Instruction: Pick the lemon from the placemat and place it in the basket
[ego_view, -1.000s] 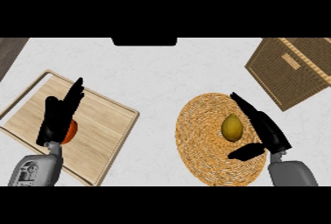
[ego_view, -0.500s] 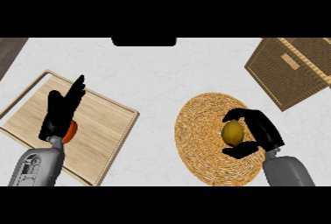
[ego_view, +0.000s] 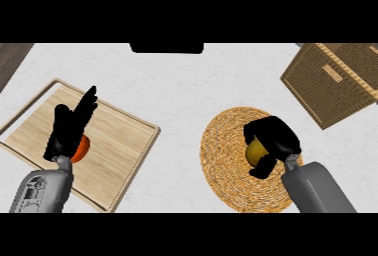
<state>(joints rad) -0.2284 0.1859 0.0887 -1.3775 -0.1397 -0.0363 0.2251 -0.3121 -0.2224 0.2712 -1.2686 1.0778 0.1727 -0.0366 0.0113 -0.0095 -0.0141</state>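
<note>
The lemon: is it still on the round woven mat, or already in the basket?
Still over the placemat. The right hand curls round the lemon there, and the basket stands apart at the upper right.

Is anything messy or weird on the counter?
Nothing is spilled or broken. The right hand is curled round the lemon over the round woven placemat. The basket sits at an angle at the far right, partly out of view. The left hand rests open above an orange thing on the wooden board.
</note>
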